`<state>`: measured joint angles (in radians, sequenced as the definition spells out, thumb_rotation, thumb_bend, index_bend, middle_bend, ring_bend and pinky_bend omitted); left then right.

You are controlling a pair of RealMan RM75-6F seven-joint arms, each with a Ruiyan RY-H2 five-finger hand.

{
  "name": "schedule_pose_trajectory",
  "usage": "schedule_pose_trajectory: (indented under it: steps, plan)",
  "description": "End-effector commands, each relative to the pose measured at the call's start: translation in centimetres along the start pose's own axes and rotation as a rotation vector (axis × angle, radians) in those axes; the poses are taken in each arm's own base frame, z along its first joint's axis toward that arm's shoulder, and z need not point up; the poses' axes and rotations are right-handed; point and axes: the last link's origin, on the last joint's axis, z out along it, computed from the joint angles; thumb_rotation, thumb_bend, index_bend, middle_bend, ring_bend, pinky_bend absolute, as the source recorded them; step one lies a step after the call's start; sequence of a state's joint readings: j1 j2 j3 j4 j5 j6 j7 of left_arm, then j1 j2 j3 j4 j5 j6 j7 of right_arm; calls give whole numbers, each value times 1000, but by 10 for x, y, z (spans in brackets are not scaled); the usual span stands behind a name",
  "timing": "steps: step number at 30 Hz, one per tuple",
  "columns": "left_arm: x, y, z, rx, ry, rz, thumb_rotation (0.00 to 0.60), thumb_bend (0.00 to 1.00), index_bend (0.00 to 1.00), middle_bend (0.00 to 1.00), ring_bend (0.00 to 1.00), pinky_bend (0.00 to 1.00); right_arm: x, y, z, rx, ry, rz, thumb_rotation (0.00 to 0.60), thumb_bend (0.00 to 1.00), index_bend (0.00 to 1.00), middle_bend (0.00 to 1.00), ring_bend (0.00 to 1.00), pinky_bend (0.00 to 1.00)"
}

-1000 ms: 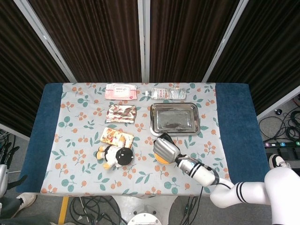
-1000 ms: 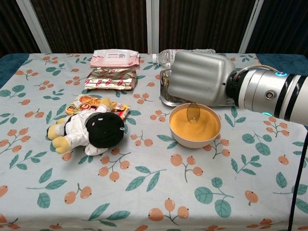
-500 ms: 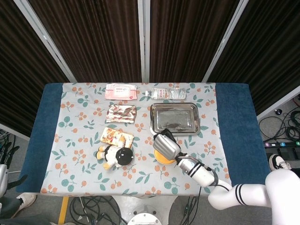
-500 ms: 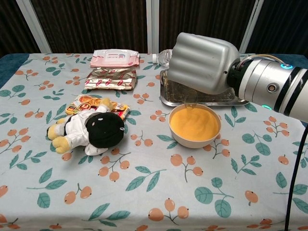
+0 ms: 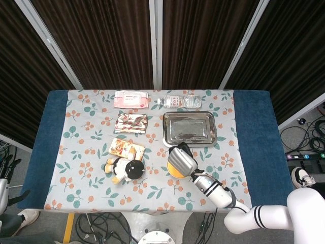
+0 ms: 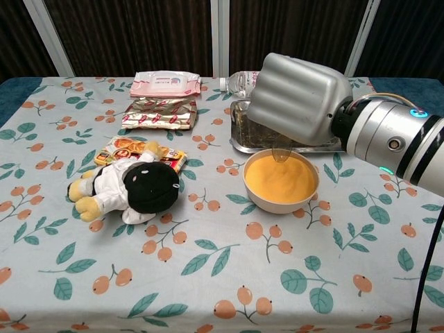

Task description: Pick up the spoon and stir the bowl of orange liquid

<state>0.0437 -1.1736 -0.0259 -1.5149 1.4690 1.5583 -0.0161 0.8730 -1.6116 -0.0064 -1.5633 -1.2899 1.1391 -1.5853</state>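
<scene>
One second ago I had the clear plastic spoon (image 6: pixel 282 154) dipped mid-liquid; my right hand (image 6: pixel 300 99), fingers closed on its handle, has since lifted it out of the orange liquid in the white bowl.

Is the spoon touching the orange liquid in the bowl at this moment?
Not touching. In the chest view the spoon, hanging below the right hand, has its tip just above the orange liquid at the far side of the bowl.

Right hand (image 5: pixel 182 159) over the orange-filled bowl (image 5: pixel 174 171), steel tray (image 5: pixel 189 128) just behind, plush doll (image 5: pixel 125 169) left
</scene>
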Motion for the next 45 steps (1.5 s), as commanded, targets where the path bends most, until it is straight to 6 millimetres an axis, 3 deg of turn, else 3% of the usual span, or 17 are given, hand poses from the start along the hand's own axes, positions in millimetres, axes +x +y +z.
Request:
schedule_pose_trajectory:
  steps: [1, 8, 15, 23, 29, 34, 45]
  plan:
    - [-1, 0, 0, 0, -3, 1, 600, 57, 208, 142, 117, 133, 0, -7, 1, 22, -15, -16, 600, 581, 1000, 1000, 1000, 1000]
    - [-3, -2, -2, 11, -6, -3, 600, 57, 208, 142, 117, 134, 1, -16, 6, 43, -13, -60, 600, 582, 1000, 1000, 1000, 1000]
    - [-2, -4, -1, 12, -2, -2, 600, 56, 208, 142, 117, 134, 0, -2, 7, 1, 8, 20, 600, 583, 1000, 1000, 1000, 1000]
    - [-1, 1, 2, -6, -2, 4, 600, 57, 208, 142, 117, 134, -18, 29, 7, -107, -46, 331, 600, 582, 1000, 1000, 1000, 1000]
    - [1, 5, 4, -15, -2, 8, 600, 57, 208, 142, 117, 134, -39, 50, 11, -219, -195, 717, 600, 580, 1000, 1000, 1000, 1000]
    - [1, 9, 6, -21, -9, 12, 600, 57, 208, 142, 117, 134, -54, 65, 20, -264, -291, 880, 600, 572, 1000, 1000, 1000, 1000]
    - [4, 9, 4, -13, -11, 23, 600, 57, 208, 142, 117, 134, -78, 55, 67, -304, -484, 1064, 600, 522, 888, 1000, 1000, 1000]
